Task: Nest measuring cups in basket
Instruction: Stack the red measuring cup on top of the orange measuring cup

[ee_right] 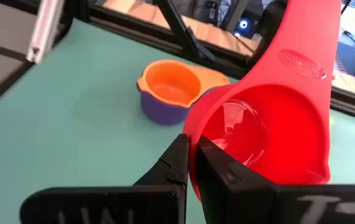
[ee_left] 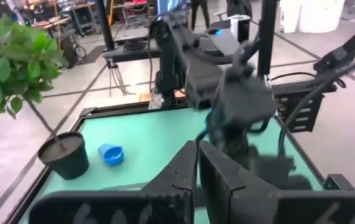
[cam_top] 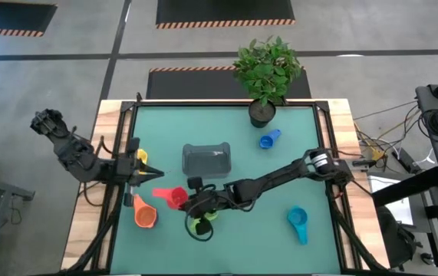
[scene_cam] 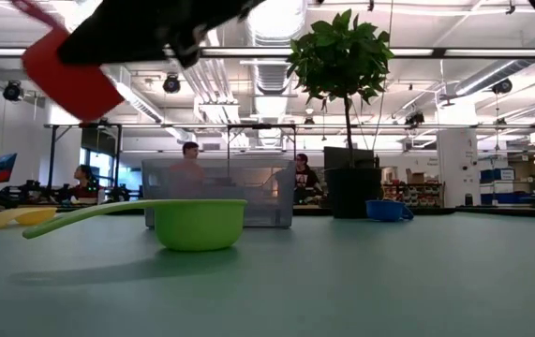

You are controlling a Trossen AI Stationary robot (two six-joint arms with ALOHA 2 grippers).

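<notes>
Fingers of the right gripper (ee_right: 191, 163) pinch the rim of the red plastic measuring cup (ee_right: 270, 118), lifted clear of the table for carrying toward the orange cup nearby. Left gripper (ee_left: 198, 163) waits closed, empty, at the table's left edge.

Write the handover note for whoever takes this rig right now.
Right gripper: shut on the rim of the red cup, held off the mat in front of the basket.
Left gripper: shut, holding nothing, parked at the mat's left edge.
Basket: mid-table; no cup shows in it from above.
Cups on the mat: green below the right gripper; orange nested in purple front left; yellow at the left edge; teal front right; blue by the plant pot.
Done: one pair nested, red picked up.
Left: every cup still has to go into the basket.
</notes>
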